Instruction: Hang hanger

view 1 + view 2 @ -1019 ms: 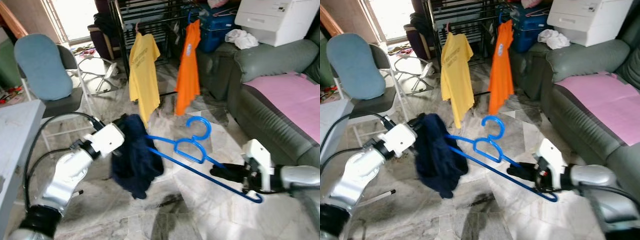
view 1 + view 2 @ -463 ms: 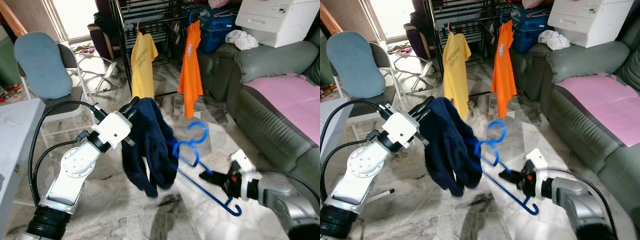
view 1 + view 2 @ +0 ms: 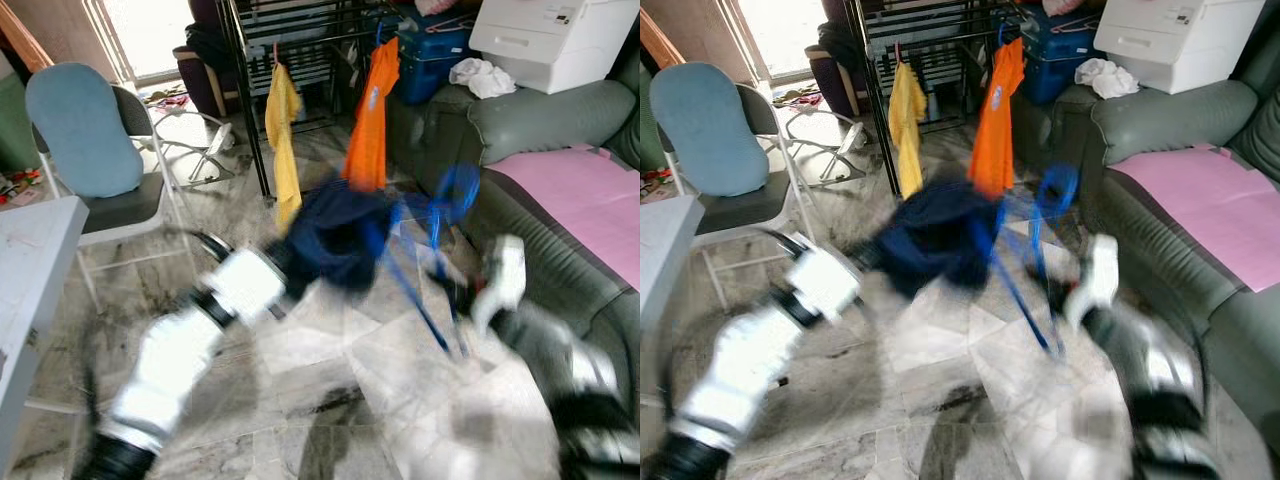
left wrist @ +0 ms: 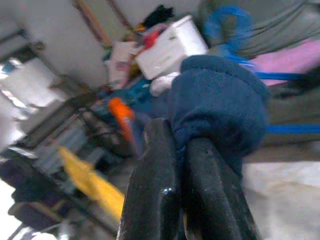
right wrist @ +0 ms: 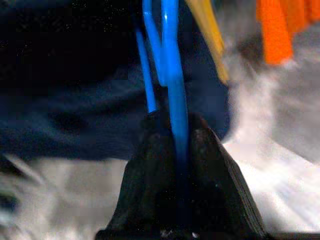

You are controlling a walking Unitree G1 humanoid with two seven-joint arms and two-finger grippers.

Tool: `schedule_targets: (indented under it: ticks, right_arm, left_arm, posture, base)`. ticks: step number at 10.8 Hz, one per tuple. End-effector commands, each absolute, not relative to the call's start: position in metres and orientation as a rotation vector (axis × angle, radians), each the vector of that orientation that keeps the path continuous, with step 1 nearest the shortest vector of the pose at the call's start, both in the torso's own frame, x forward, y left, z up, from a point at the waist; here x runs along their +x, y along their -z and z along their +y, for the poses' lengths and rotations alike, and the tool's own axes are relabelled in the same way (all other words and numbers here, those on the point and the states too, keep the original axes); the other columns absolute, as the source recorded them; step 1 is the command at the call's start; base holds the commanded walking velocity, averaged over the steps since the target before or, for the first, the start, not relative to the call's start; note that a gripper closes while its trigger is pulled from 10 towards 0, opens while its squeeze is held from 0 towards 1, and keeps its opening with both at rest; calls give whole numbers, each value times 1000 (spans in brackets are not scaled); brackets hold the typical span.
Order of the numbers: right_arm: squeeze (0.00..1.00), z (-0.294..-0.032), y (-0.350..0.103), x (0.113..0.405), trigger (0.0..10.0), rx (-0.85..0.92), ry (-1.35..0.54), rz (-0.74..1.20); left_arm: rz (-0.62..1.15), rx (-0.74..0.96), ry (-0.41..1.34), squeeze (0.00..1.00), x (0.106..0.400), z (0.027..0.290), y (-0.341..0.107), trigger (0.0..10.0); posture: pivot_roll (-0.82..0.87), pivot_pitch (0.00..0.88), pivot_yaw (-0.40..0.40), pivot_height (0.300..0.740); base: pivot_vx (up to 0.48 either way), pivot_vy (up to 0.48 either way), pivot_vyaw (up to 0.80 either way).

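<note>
Right gripper (image 5: 178, 145), jaws closed on the blue hanger (image 5: 170, 75), whose bars run away from the camera across a dark navy garment (image 5: 75, 75). Beyond: a yellow shirt (image 5: 210, 35), an orange shirt (image 5: 275, 27), blurred pale floor (image 5: 280, 125).

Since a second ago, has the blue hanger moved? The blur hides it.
Yes. The blue hanger has swung up and away from the robot, toward the orange shirt on the rack, its hook now near the sofa.

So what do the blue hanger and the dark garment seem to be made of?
Hanger: probably plastic, smooth and glossy, in thin bright blue bars, shut in the right claw. Garment: soft navy fabric, perhaps fleece, with a matte fuzzy surface, pinched by the left claw.
</note>
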State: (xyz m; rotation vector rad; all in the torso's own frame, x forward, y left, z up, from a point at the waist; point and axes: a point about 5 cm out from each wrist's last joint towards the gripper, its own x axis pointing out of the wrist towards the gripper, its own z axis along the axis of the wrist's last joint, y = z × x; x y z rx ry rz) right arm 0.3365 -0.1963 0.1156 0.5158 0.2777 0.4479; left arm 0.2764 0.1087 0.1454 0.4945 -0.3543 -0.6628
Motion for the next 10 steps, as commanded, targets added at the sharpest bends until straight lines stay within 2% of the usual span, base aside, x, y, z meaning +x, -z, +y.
schedule_targets:
  ticks: [1, 3, 4, 5, 7, 8, 10]
  right_arm:
    - [0, -185, -146, 347, 10000, 586, -480, 171]
    - [0, -129, -173, 346, 10000, 636, -684, 135]
    - [0, -116, -176, 339, 10000, 609, -769, 153]
    - [0, -102, -156, 314, 10000, 398, -939, 283]
    - [0, -124, -109, 284, 10000, 255, -921, 499]
    - [0, -151, -78, 261, 10000, 137, -881, 630]
    - [0, -175, -69, 241, 10000, -9, -920, 697]
  left_arm:
    - [-326, 508, 704, 0, 274, 100, -135, 10000]
    - [-293, 529, 777, 0, 272, 71, -120, 10000]
    - [-286, 563, 784, 0, 274, 66, -118, 10000]
    - [-308, 561, 752, 0, 278, 63, -123, 10000]
    - [-326, 551, 683, 0, 284, 72, -128, 10000]
    - [-319, 542, 639, 0, 286, 78, -128, 10000]
    - [-328, 589, 580, 0, 292, 84, -129, 10000]
  posture:
    - [-116, 0, 77, 740]
    - [-116, 0, 75, 740]
    - [-116, 0, 71, 740]
    - [-120, 0, 70, 740]
    - [-121, 0, 70, 740]
    - [-131, 0, 75, 740]
    - [-141, 0, 84, 740]
  base:
    - [0, 0, 0]
    - [0, 0, 0]
    - [0, 0, 0]
    - [0, 0, 0]
    - [0, 0, 0]
    - [0, 0, 0]
    - [0, 0, 0]
